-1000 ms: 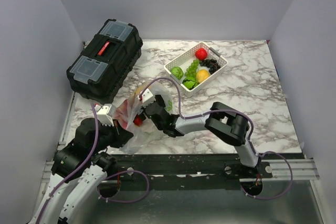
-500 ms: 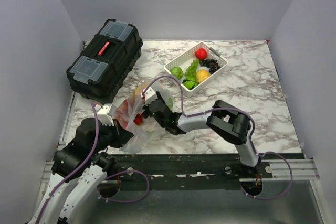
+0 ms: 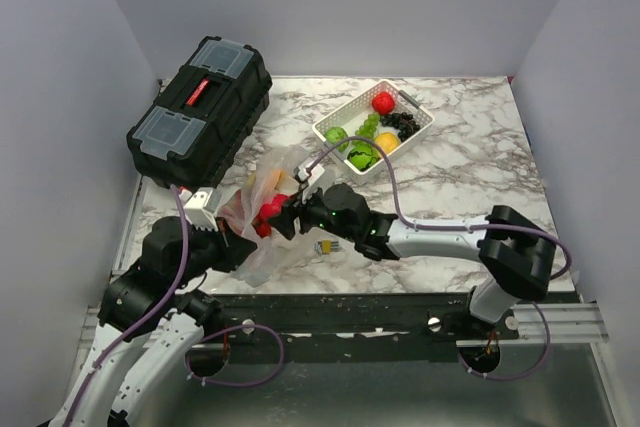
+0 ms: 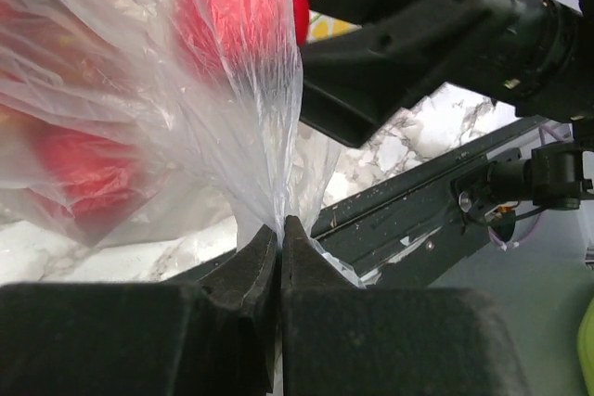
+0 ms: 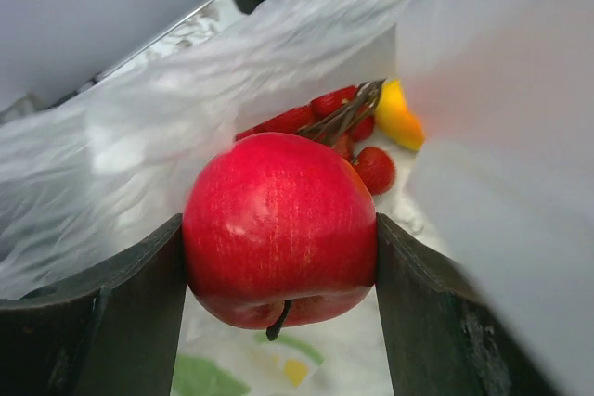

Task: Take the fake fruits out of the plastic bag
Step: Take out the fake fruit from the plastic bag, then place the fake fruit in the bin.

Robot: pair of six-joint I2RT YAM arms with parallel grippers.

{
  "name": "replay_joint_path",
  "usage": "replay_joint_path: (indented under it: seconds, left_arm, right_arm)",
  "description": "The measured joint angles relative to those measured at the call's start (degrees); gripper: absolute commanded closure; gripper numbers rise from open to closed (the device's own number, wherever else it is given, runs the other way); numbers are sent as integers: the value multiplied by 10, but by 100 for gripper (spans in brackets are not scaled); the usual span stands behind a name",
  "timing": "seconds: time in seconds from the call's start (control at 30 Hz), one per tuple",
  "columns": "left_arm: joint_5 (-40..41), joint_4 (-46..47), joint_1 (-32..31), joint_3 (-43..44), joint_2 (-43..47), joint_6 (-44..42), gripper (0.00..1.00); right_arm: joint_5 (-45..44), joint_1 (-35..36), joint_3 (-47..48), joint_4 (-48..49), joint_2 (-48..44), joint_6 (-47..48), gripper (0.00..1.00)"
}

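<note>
Near the counter's front-left corner, pinched the plastic bag [image 4: 232,127] in the tightly closed left gripper [image 4: 279,240] and clamped 1 red apple [image 5: 278,215] in the right gripper [image 5: 278,261] at the bag's mouth (strawberries [image 5: 376,169] deeper inside). Mid-extraction, seemingly; next, needed a clean withdrawal without snagging film.

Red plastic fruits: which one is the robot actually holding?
The large glossy red apple, clamped in the right gripper; the small strawberries lie loose in the clear bag.
</note>
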State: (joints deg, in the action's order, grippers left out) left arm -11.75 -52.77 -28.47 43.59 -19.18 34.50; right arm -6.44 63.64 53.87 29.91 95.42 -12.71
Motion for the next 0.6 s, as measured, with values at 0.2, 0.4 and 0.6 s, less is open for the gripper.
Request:
replay_joint_path:
  seconds: [0.2, 0.4, 0.6]
  left_arm:
    - [9, 13, 0, 4, 0, -17, 100]
    - [21, 25, 0, 7, -4, -33, 100]
    - [22, 34, 0, 7, -6, -37, 100]
  right_arm:
    - [52, 0, -46, -21, -82, -40, 81]
    - [45, 0, -73, -33, -180, -48, 84]
    - [-2, 0, -75, -44, -248, -22, 88]
